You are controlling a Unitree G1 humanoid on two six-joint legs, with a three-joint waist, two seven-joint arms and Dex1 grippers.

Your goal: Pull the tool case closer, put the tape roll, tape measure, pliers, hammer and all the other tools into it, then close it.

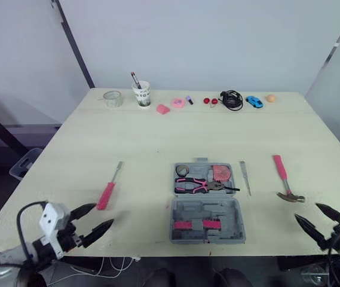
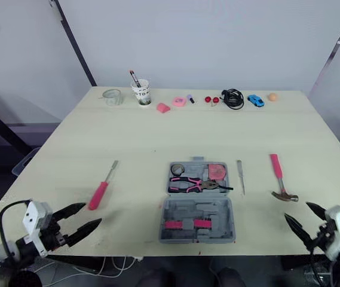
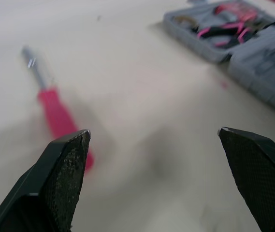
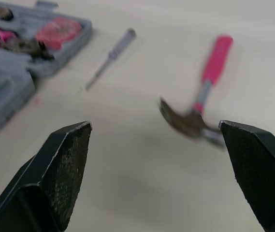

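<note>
The table (image 1: 158, 137) carries all the work items. A row of small clutter along its far edge does not appear to belong to the tool set.

The tool case (image 1: 205, 209) lies open at centre, just inside the near edge and between the two arms. The pull-closer step is judged complete. The lid is not yet shut.

The left gripper (image 1: 103, 215) hovers over the near left corner with its fingers spread and nothing between them. The right gripper (image 1: 306, 211) hovers at the near right with its fingers spread likewise, and it is empty.

The hammer (image 1: 283, 175) rests on the table well to the right of the case, with its head toward the right gripper. It is not yet stowed.

The screwdriver (image 1: 107, 192), with a pink handle, rests to the left of the case, near the left gripper. It is not yet stowed.

The pliers (image 1: 196, 186) lie across the far half of the case and are stowed.

A thin metal tool (image 1: 245, 177) lies just beside the right wall of the case, outside it. It is not yet stowed.

The tape measure (image 1: 220, 173) sits in the far right compartment and is stowed.

The tape roll (image 1: 182, 170) sits in the far left compartment and is stowed.

Three tools and the closing step remain, so the task is judged to be about half done.
</note>
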